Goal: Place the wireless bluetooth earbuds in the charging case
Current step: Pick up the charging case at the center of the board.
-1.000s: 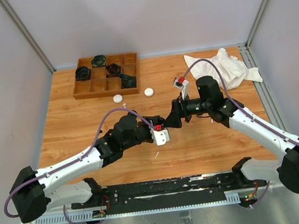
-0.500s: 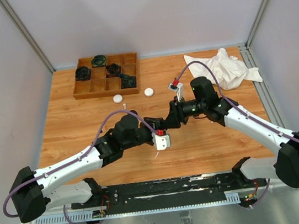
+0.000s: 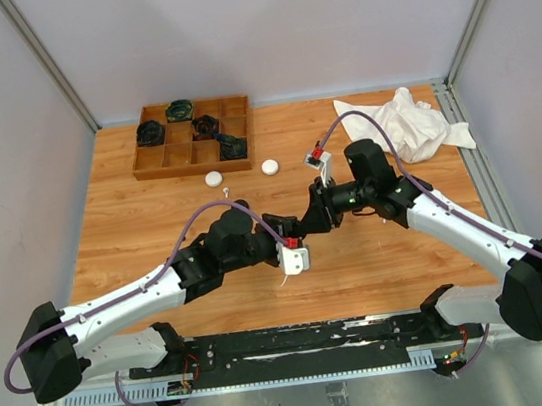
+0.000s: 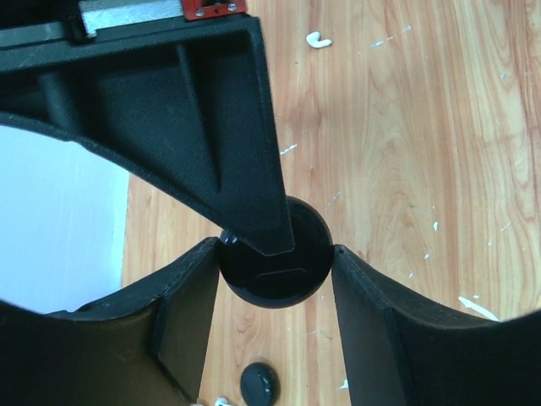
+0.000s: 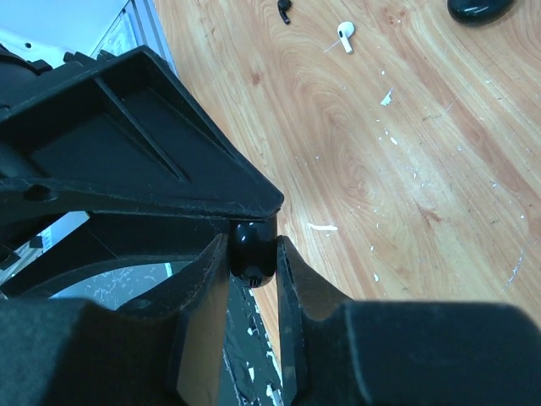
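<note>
Left arm (image 3: 133, 301): extended from lower left, forearm angled inward. Left gripper (image 4: 273, 264): fingers part-spread, clamped on sides of charging case (image 4: 292, 292). Right arm (image 3: 461, 222): elbow bent, wrist turned leftward. Right gripper (image 5: 254, 254): jaws narrow, pinching same case. Grippers meet tip to tip.

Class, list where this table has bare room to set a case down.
Bare wood: left, between compartment tray and left arm; back, between tray and white cloth; front, between the right arm and near edge. Crowded: centre, where left gripper and right gripper meet on the black case.
</note>
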Controlling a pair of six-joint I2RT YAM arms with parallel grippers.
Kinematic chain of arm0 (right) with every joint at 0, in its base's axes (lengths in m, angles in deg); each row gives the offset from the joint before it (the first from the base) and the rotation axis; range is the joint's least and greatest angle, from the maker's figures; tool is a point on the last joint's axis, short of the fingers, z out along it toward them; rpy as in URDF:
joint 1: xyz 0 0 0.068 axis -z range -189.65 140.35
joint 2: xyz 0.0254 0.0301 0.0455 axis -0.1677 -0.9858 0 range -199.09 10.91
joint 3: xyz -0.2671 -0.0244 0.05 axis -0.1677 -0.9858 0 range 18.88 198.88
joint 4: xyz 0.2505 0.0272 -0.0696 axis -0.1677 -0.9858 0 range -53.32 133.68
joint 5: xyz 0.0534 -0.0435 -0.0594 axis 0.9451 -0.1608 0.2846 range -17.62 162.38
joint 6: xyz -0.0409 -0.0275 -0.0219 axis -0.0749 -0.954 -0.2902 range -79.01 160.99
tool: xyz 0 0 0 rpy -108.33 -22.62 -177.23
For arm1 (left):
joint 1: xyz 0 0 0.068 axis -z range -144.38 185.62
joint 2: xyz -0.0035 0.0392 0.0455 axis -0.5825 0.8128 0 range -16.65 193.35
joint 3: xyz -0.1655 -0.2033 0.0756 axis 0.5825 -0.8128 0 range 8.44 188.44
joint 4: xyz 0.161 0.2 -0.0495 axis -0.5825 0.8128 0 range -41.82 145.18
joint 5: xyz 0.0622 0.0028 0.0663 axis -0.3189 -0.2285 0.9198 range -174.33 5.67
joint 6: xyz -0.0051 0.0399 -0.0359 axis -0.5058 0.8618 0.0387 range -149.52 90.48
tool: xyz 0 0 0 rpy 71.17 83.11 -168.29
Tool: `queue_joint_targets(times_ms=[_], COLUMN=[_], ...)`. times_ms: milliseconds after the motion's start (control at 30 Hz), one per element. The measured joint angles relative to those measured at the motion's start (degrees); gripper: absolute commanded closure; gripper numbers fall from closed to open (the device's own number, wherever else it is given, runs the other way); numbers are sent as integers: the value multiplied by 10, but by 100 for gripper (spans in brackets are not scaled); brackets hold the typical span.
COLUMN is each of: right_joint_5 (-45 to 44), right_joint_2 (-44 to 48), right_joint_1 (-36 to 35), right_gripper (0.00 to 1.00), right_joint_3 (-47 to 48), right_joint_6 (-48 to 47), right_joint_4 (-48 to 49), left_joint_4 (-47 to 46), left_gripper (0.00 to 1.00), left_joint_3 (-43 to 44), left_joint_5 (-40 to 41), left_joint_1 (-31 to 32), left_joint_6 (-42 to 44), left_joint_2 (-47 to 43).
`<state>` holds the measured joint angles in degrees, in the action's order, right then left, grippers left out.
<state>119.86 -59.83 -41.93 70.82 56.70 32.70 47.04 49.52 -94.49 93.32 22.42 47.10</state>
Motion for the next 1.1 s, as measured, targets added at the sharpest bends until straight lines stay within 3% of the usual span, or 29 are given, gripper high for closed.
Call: queue_joint_targets(times_ms=[267,567,733,867,1100], right_joint_5=[-10,-75,-115,-138,-139], right_joint_2=[35,121,153,169,174], right_joint_1=[0,0,1,1,1], right_gripper=[85,85,85,85,84], right_joint_3=[-1,-79,-122,-148,-175], right_joint_6=[-4,40,63,89,142], right_joint_4=[26,176,252,317,424], left_joint_4=[-31,-155,-233,-340,-601], left_gripper=[30,29,30,29,31], left_joint_3=[-9,-60,-110,-161,-212], left_joint_5=[38,66,20,-44,-141], left_joint_1=[2,2,-41,-125,-189], left_joint_6=[-94,-272,-388,-522,-767], left_joint_2=[-37,-108,-136,-143,-91])
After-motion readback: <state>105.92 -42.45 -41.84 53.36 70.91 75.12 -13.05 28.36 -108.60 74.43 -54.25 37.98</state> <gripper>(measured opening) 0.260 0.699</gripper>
